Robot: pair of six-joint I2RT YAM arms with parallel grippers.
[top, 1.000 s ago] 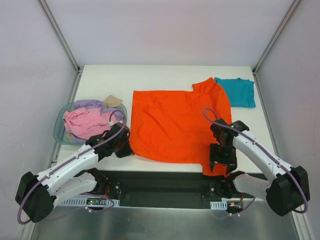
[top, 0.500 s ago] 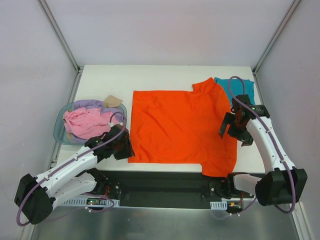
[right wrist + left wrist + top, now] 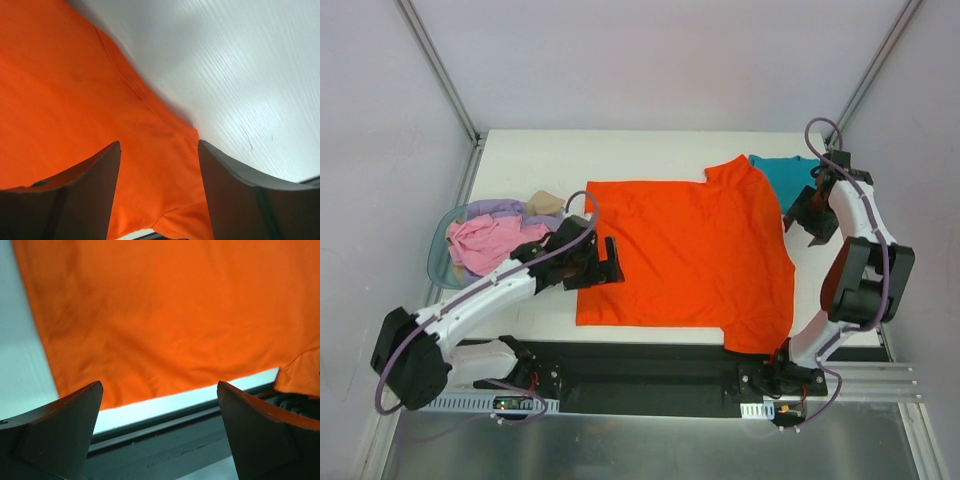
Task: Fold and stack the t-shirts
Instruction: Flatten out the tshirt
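A large orange-red t-shirt (image 3: 690,255) lies spread flat across the middle of the table, and it fills most of the left wrist view (image 3: 160,315) and the right wrist view (image 3: 75,110). Its near right corner hangs over the front edge. A folded teal t-shirt (image 3: 787,180) lies at the far right, touching the orange one's sleeve. My left gripper (image 3: 614,265) (image 3: 160,432) hovers open over the orange shirt's left side, holding nothing. My right gripper (image 3: 803,224) (image 3: 159,192) stands open just right of that shirt, below the teal one, also holding nothing.
A translucent blue basket (image 3: 438,262) at the left edge holds a pink shirt (image 3: 490,243), a lavender one (image 3: 498,209) and a tan one (image 3: 546,203). Grey walls enclose the table on three sides. A dark rail (image 3: 650,365) runs along the front edge.
My left gripper opened and moved right from the shirt's near left corner. The right arm left the near right corner and swung to the far right, beside the teal shirt.
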